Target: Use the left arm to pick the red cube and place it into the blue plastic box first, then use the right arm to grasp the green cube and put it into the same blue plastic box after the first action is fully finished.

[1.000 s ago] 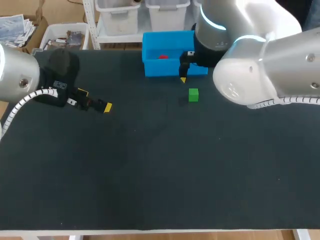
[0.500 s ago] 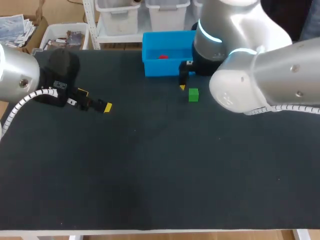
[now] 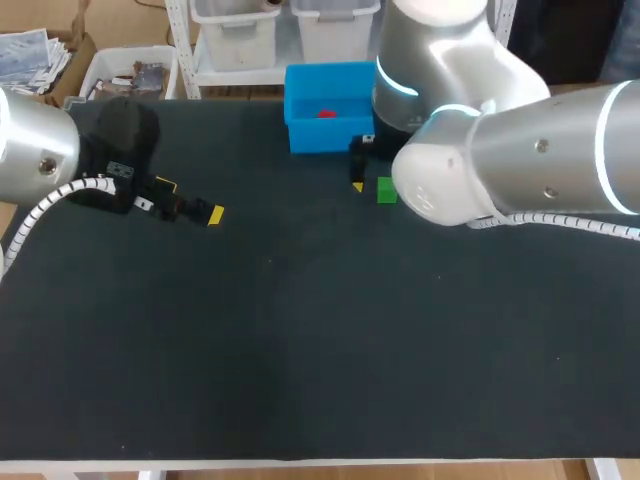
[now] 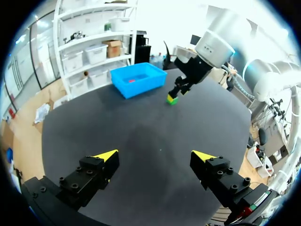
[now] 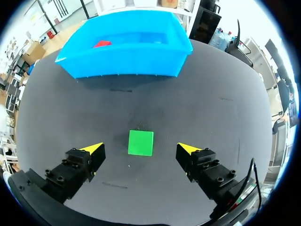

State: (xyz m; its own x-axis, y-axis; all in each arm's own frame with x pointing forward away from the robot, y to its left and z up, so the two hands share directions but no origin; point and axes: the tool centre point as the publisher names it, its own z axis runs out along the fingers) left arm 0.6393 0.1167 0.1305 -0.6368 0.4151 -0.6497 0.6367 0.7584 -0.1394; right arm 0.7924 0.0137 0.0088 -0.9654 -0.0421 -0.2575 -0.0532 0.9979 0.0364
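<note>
The right tool (image 5: 140, 149) hangs wide open, holding nothing, with the green cube (image 5: 141, 142) on the desk (image 5: 211, 113) between its fingers, touching neither. Ahead stands the blue plastic box (image 5: 124, 66) with the red cube (image 5: 102, 44) inside. The left tool (image 4: 156, 156), well apart, is open and empty.

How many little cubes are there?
2. The red cube lies inside the blue plastic box. The green cube sits on the table between the open fingers of the right gripper. None seems hidden.
</note>
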